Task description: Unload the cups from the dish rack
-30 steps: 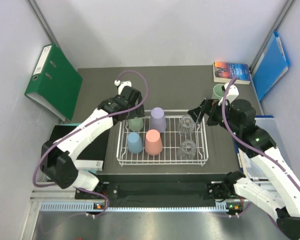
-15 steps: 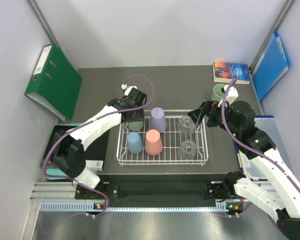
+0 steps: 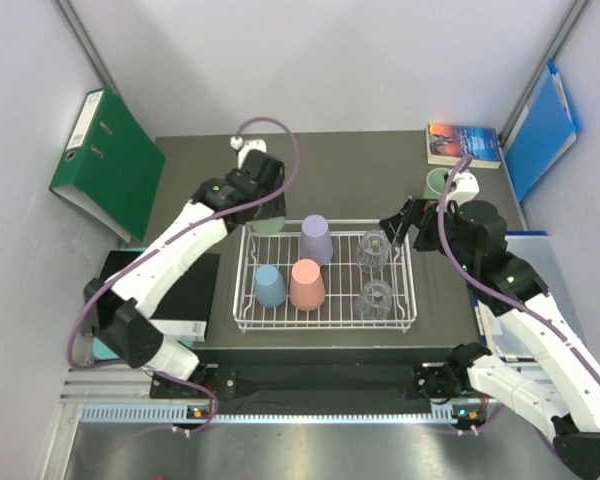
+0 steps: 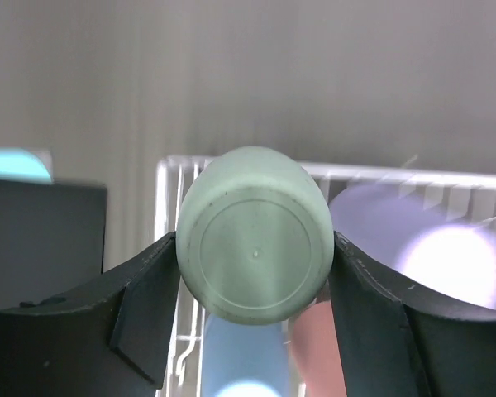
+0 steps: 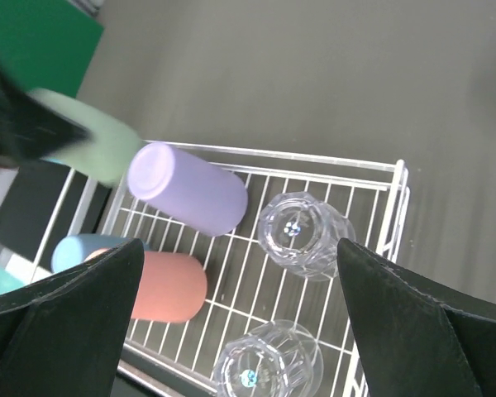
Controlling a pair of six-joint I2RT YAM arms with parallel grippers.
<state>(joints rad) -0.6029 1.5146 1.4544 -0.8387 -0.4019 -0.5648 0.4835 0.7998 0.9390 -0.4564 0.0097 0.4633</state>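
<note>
Clamped in the left gripper [image 4: 254, 248] at the far left corner of the dish rack [image 3: 325, 325]: the green cup [image 4: 252, 236], pinched across its tapered wall, with a finger pressed flat to either side. Tilted there, base turned toward the wrist camera. Cannot tell whether clear of the wire.

Poised over the rack's right end with the right gripper [image 3: 400, 228], jaws spread wide and holding nothing.

Waiting inside the rack, bases up: the lilac cup [image 3: 316, 238], blue cup [image 3: 269, 285] and salmon cup [image 3: 306, 283] toward its left and middle, and two clear glasses [image 3: 372, 247] along its right side.

Likely light, stiff and smooth in the case of the plastic (a taper apt to slide out toward the narrow end under a hard squeeze). Best taken across the mid-wall, as here. Probably heavier and breakable in the case of the glass, though faceted enough for purchase. Worth gripping around the body and setting down gently.

From above, shows the whole layout but hides the left grip under the wrist. From the left wrist, confirms both fingers touching the cup. From the right wrist, reveals the green cup's lean and the glasses lying below and between the open fingers.
</note>
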